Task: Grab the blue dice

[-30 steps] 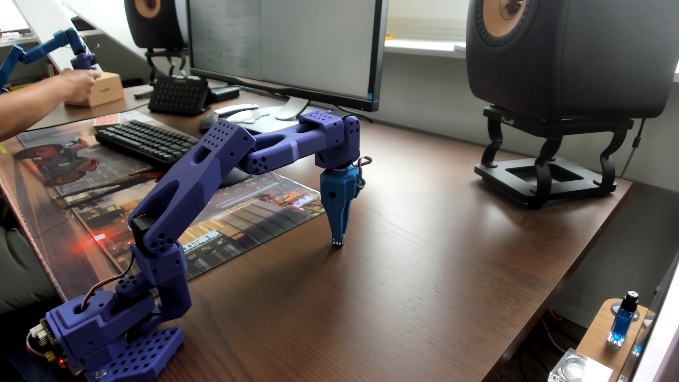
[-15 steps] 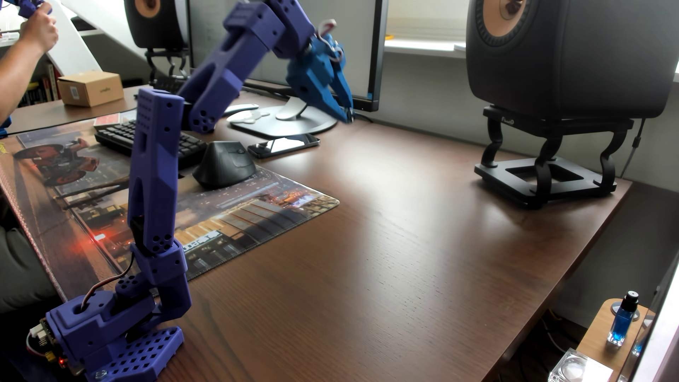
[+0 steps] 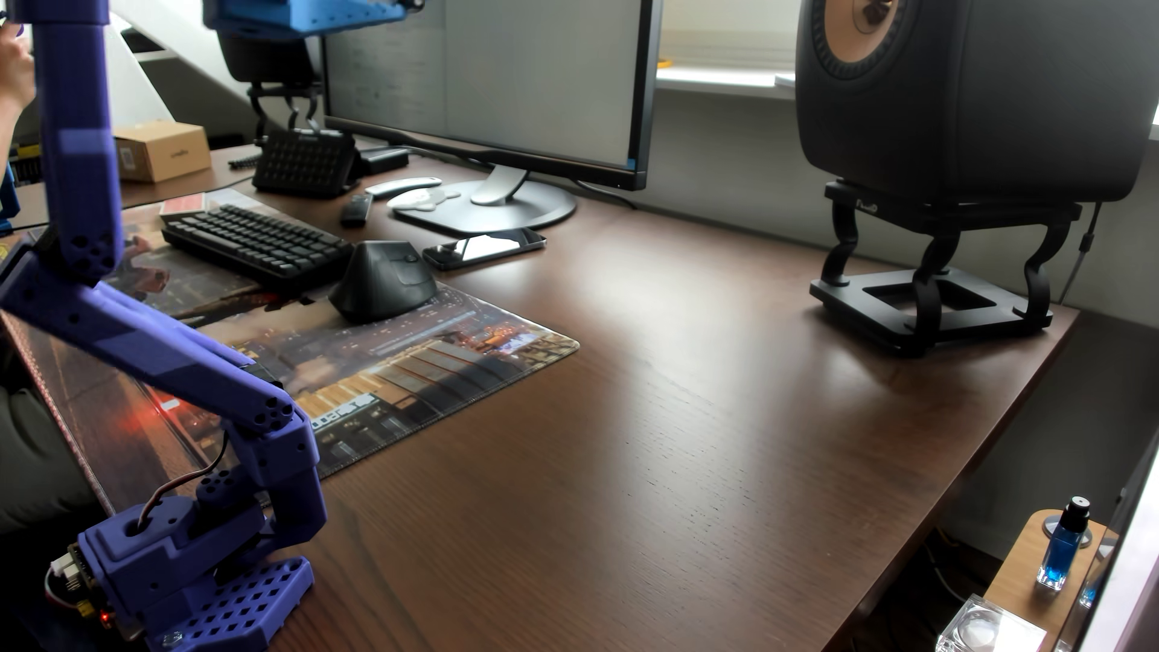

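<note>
Purple arm [image 3: 94,326] raised, 1 gripper [image 3: 401,6] blurred

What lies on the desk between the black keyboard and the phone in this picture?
In the other view, a black vertical mouse stands between the keyboard and the phone, its base on the printed desk mat.
</note>
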Tool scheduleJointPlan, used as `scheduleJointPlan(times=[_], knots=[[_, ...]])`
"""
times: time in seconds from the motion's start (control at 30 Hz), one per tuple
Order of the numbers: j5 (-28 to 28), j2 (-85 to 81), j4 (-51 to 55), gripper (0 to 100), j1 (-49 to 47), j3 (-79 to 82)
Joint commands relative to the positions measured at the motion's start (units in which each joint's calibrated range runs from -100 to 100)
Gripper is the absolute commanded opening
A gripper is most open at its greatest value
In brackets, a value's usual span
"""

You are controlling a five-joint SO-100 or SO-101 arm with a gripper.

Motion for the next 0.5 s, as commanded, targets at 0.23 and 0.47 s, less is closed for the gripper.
scheduleJointPlan(times=[0.23, 0.47], knots=[[-0.4, -25.2, -23.6, 2, -2.1, 58.3], [-2.1, -26.0, -40.5, 2, -2.1, 78.7]])
